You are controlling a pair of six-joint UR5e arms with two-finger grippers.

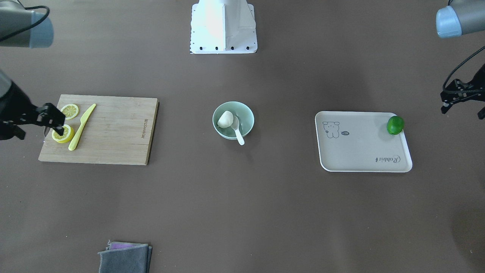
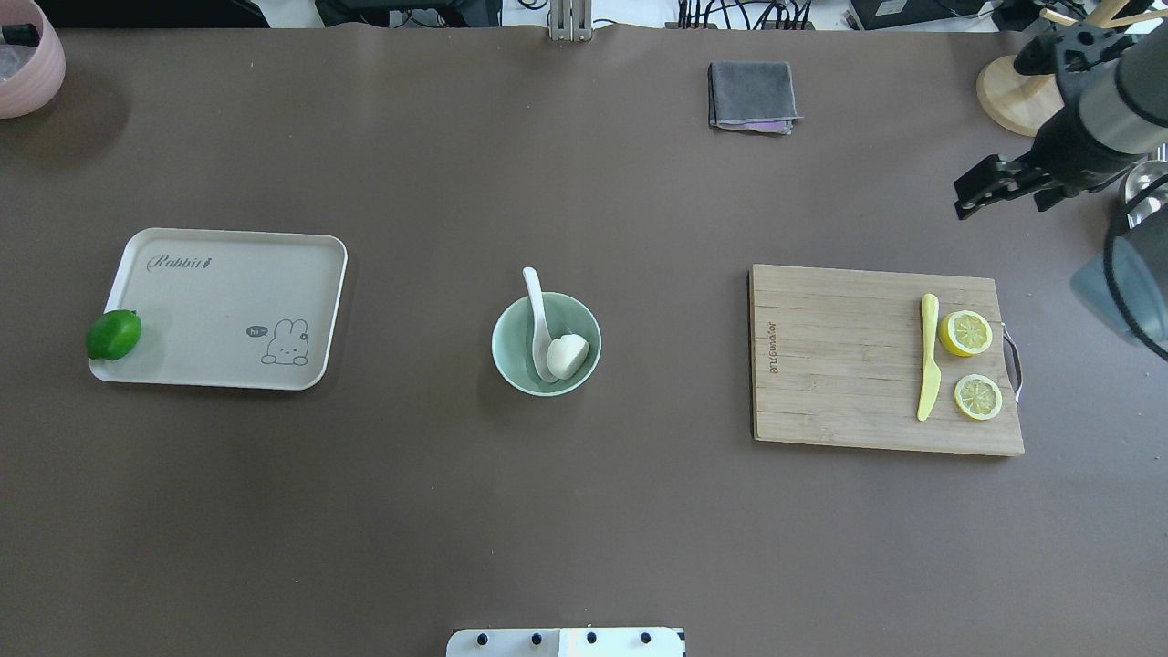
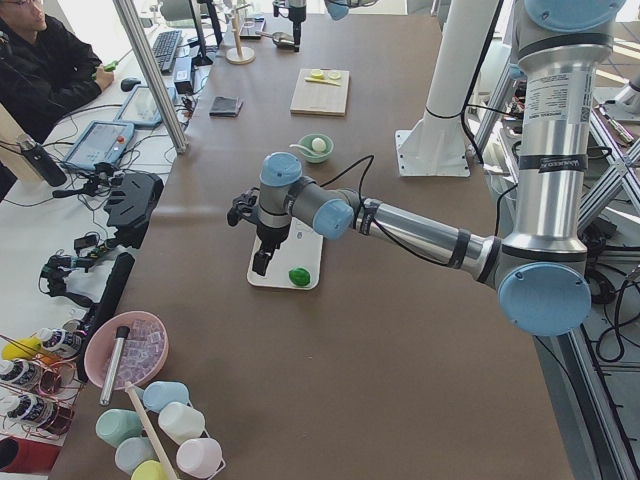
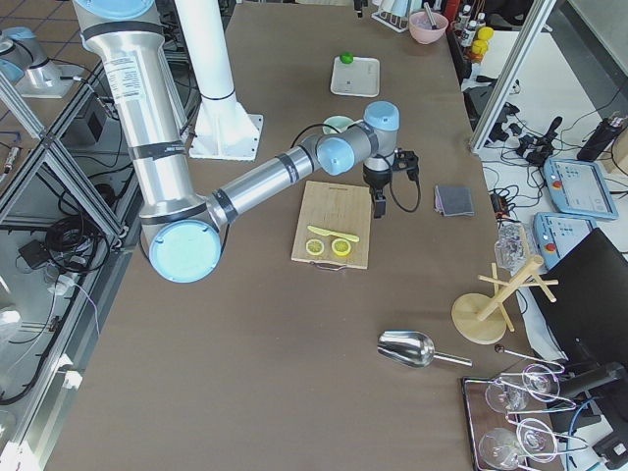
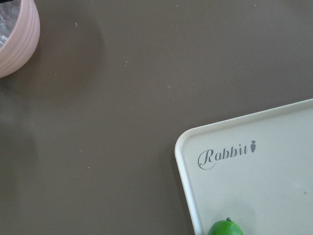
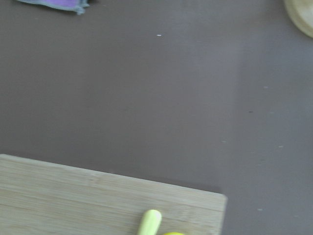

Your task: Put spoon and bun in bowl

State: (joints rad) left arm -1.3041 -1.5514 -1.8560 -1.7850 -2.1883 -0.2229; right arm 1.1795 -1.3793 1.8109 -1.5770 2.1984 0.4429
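The pale mint-green bowl [image 1: 246,113] [image 2: 511,360] stands at the table's middle. The white bun [image 1: 225,119] [image 2: 568,356] lies inside it. The white spoon [image 1: 238,133] [image 2: 535,306] rests in the bowl beside the bun, its handle sticking out over the rim. My right gripper [image 1: 57,127] [image 2: 963,199] hangs open and empty over the cutting board's outer end, far from the bowl. My left gripper [image 1: 462,113] [image 3: 262,262] hangs open and empty beyond the tray's outer end, also far from the bowl.
A wooden cutting board [image 1: 113,132] [image 2: 849,365] holds two lemon halves [image 2: 965,333] and a yellow-green knife [image 2: 928,360]. A cream tray [image 1: 360,148] [image 2: 228,310] carries a green lime [image 1: 395,125] [image 2: 113,334]. A grey cloth [image 2: 752,96], pink bowl [image 2: 27,64] and wooden rack [image 2: 1013,91] sit at the far edge.
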